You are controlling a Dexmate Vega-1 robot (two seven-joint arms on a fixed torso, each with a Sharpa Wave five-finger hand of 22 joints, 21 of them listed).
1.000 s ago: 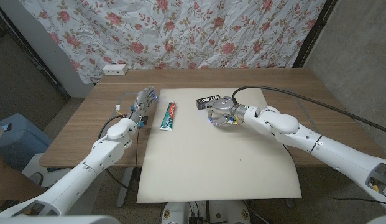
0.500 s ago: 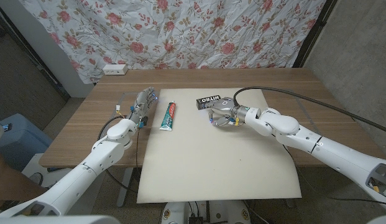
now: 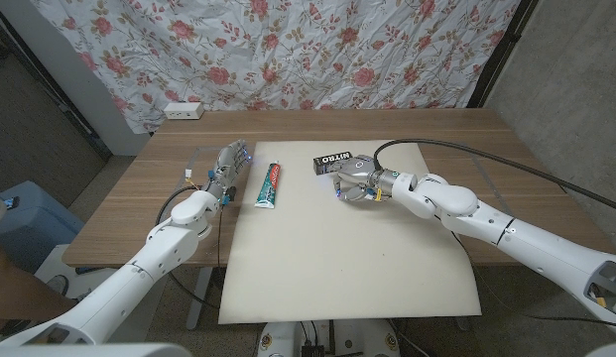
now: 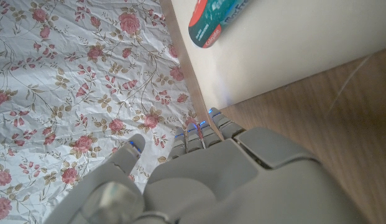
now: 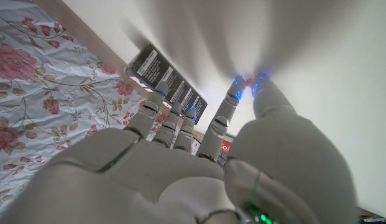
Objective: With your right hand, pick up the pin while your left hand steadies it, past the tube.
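Two hands, one job site.

- Wooden table [image 3: 466,129], with a white mat [image 3: 337,268] over its middle.
- My left hand [image 3: 228,167] is on the bare wood just off the mat's left edge. Its fingers reach forward, its thumb is apart, and it holds nothing.
- My right hand [image 3: 352,182] is on the mat's far part. It is curled over with fingertips down on the white surface and drawn near each other. I cannot tell whether they pinch anything.
- The tube [image 3: 271,185] lies on the mat between my hands, nearer the left. Its long axis runs away from me, slightly slanted.
- The black box [image 3: 333,159] is just beyond my right hand, close to the fingers.
- The pin is too small to pick out from the head. The right wrist view shows a reddish speck [image 5: 245,81] at my fingertips that may be it; not certain.

Judgement: if the pin is under my right fingertips, the right hand is already on site. The left is well apart and must travel rightward across the tube's long axis to steady it. The risk is brushing the tube during that crossing.
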